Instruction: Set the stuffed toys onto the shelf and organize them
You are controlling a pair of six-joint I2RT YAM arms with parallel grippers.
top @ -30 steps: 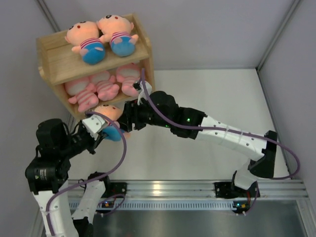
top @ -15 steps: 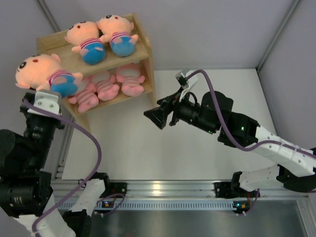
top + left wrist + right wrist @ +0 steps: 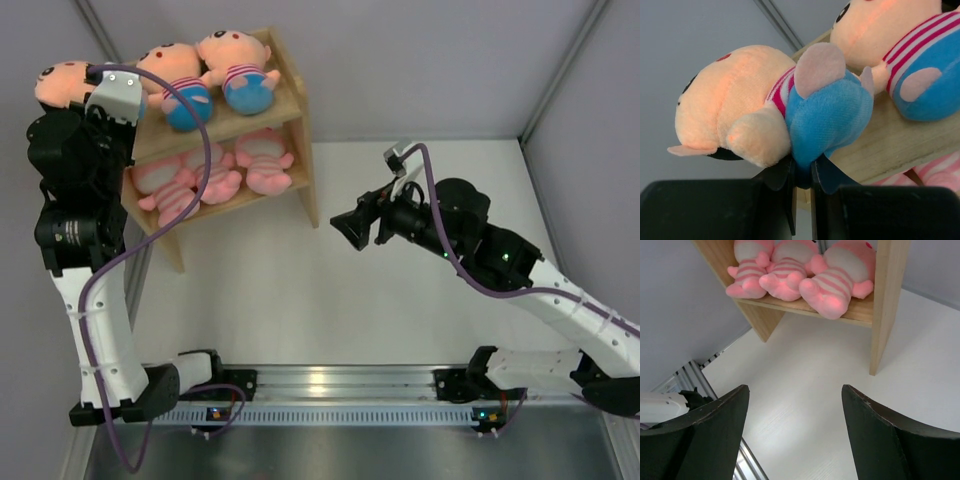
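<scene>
The wood shelf (image 3: 290, 105) stands at the back left. Two peach dolls (image 3: 210, 70) lie on its top tier. Three pink pigs (image 3: 215, 170) sit on the lower tier, also seen in the right wrist view (image 3: 795, 275). My left gripper (image 3: 802, 172) is shut on the blue pants of a third peach doll (image 3: 765, 107) and holds it at the top tier's left end (image 3: 65, 82), beside the other dolls (image 3: 900, 45). My right gripper (image 3: 350, 228) is open and empty above the table, right of the shelf (image 3: 887, 300).
Grey walls close in the white table (image 3: 400, 300) at the back and sides. An aluminium rail (image 3: 330, 385) runs along the near edge. The left arm (image 3: 75, 230) rises tall beside the shelf's left side.
My left gripper has lifted the peach doll from in front of the shelf up to the top tier's left end. My right arm has pulled back to the right, away from the shelf.
</scene>
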